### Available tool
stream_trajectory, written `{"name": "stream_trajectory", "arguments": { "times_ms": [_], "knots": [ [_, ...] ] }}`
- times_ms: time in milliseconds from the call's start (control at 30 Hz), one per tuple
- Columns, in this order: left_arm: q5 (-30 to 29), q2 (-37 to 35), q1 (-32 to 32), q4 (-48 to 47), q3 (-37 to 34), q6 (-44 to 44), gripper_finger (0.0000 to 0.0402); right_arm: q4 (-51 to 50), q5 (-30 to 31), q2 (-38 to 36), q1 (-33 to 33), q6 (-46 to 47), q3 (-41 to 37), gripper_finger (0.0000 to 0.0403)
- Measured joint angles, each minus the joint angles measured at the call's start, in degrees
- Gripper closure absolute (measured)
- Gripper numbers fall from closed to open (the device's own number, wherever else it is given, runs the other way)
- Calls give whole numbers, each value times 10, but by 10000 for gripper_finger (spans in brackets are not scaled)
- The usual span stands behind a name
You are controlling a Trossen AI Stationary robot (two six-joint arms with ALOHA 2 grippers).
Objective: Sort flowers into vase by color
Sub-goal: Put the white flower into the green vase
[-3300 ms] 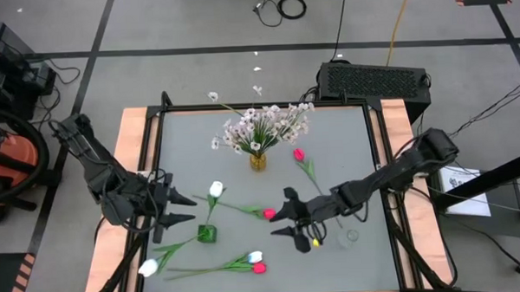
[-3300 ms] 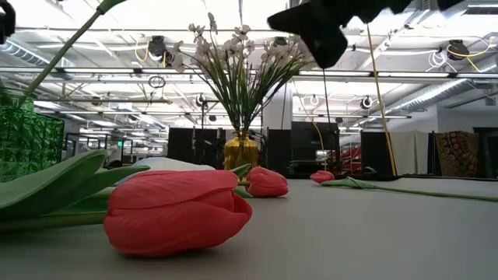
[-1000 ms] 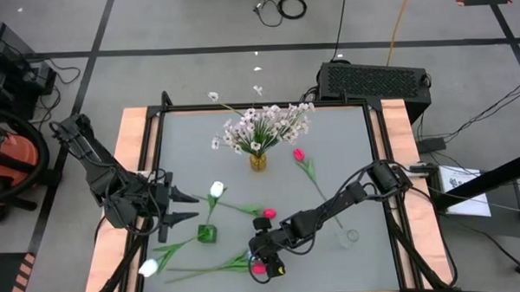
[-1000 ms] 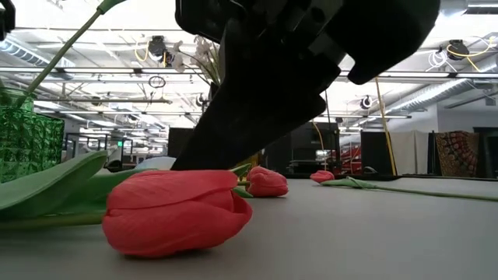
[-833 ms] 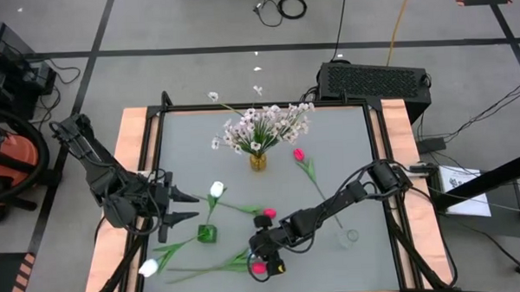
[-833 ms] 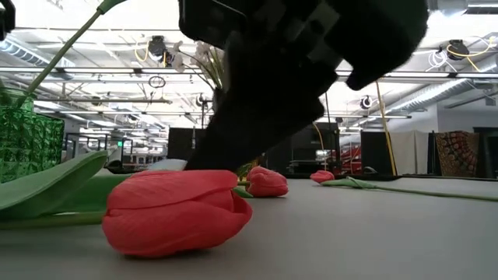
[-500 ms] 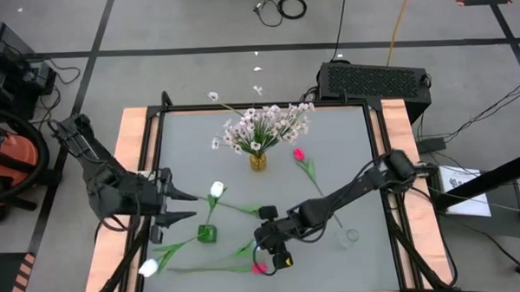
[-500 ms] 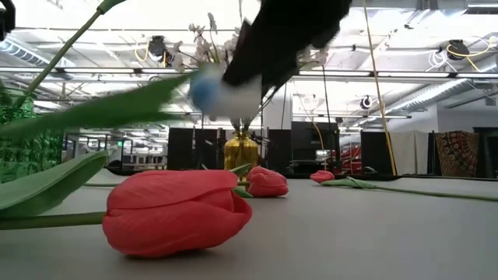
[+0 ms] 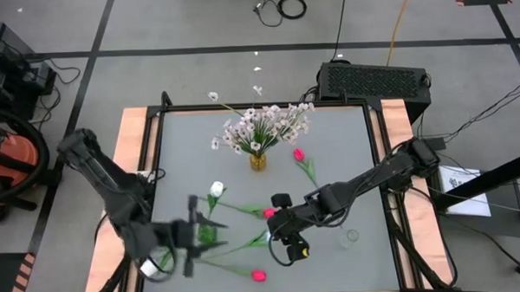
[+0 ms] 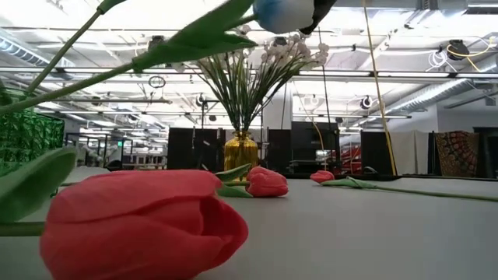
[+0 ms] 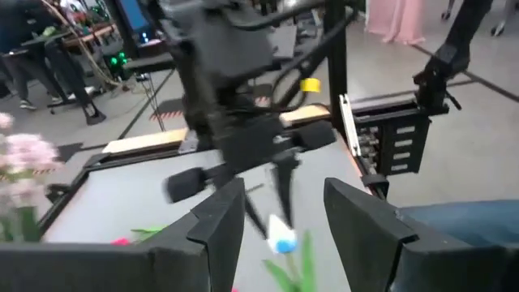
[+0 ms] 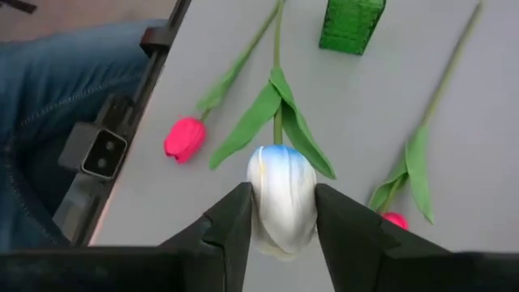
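A pink-red tulip (image 9: 258, 274) lies at the desk's (image 9: 347, 160) near edge. Just beyond, the right tool (image 12: 278, 212) grips a white tulip (image 12: 280, 197) by its head, lifted off the desk. The left tool (image 9: 192, 236) hovers near-left, fingers apart, empty. Farther back, a yellow vase (image 9: 257, 161) holds pale sprays (image 9: 263, 123).

From overhead we look straight down on the whole table (image 9: 330, 152), the yellow vase (image 9: 258, 161) near its far edge. Our low camera sits at table height, facing that same vase (image 10: 240, 151) from close behind a red tulip (image 10: 140, 225). Each wrist camera looks past its own fingers; both catch the white tulip (image 12: 281, 199).
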Motion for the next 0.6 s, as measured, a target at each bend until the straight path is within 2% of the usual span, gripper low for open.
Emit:
{"name": "stream_trajectory", "arguments": {
  "times_ms": [167, 367, 467, 600],
  "knots": [
    [22, 92, -1, -15, 67, -41, 223, -19, 0, 4, 0, 5, 0, 275],
    [54, 156, 7, -188, 143, -190, 223, -26, 0, 5, 0, 8, 0, 275],
    [74, 172, 19, -247, 152, -257, 223, -28, 0, 5, 0, 10, 0, 275],
    [115, 190, 35, -257, 151, -287, 223, -20, 0, 5, 0, 11, 0, 275]
  ]
}}
